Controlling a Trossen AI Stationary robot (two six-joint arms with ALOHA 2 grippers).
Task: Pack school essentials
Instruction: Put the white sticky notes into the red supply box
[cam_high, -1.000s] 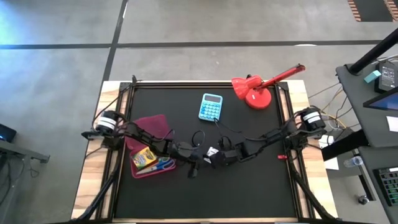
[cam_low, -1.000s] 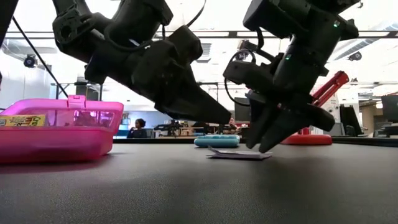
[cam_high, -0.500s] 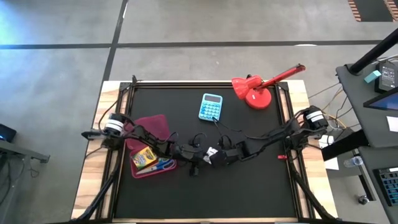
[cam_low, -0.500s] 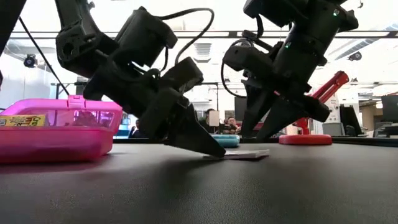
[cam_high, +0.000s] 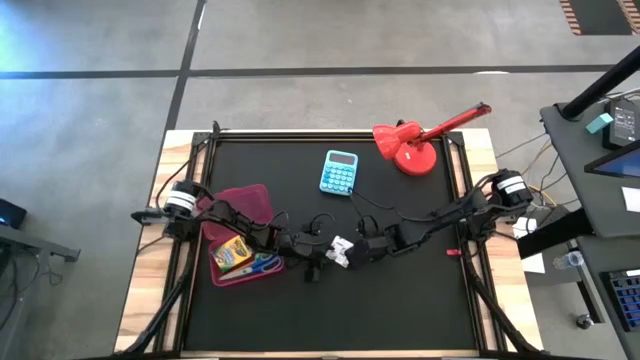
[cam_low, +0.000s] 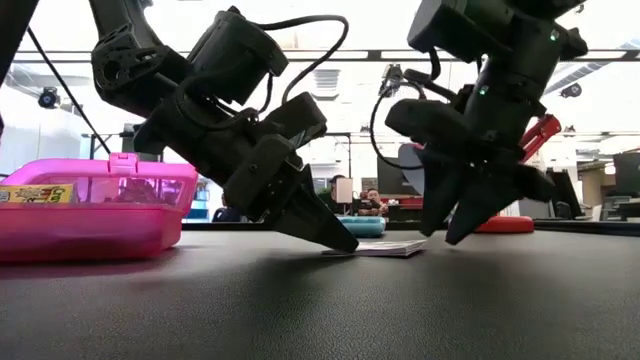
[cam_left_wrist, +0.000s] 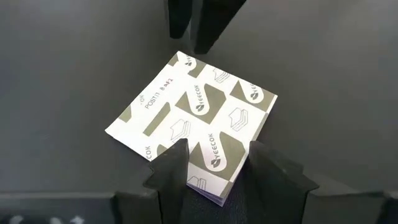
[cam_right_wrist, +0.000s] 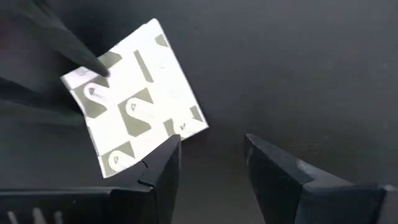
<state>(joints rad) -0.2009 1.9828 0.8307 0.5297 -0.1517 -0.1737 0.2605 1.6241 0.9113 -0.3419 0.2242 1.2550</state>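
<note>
Starting on your left, you've got the pink case (cam_high: 243, 238) lying open on the black mat (cam_high: 400, 300), with the yellow-green crayon box (cam_high: 233, 254) and the blue-handled scissors (cam_high: 265, 264) inside it; from the low view you only see the case's pink wall (cam_low: 90, 215) and a bit of the crayon box's label. Just beside the case toward the middle, your left gripper (cam_low: 335, 236) is tilted down with its tips at the mat, right at the near edge of the small white patterned square (cam_low: 375, 247). In the left wrist view the fingers (cam_left_wrist: 171, 165) stand apart with a corner of the square (cam_left_wrist: 193, 124) sitting between them, so the jaws are spread around that corner, not pinched on it. The square lies flat on the mat in the middle of the table (cam_high: 341, 248). Next over, your right gripper (cam_low: 462, 232) hangs just beside the square, tips a little above the mat, with jaws parted and nothing in them; in the right wrist view the square (cam_right_wrist: 134, 99) sits just off one finger (cam_right_wrist: 163, 165). Further back are the light-blue calculator (cam_high: 339, 172) and, off to the right, the red desk lamp (cam_high: 415, 143).
</note>
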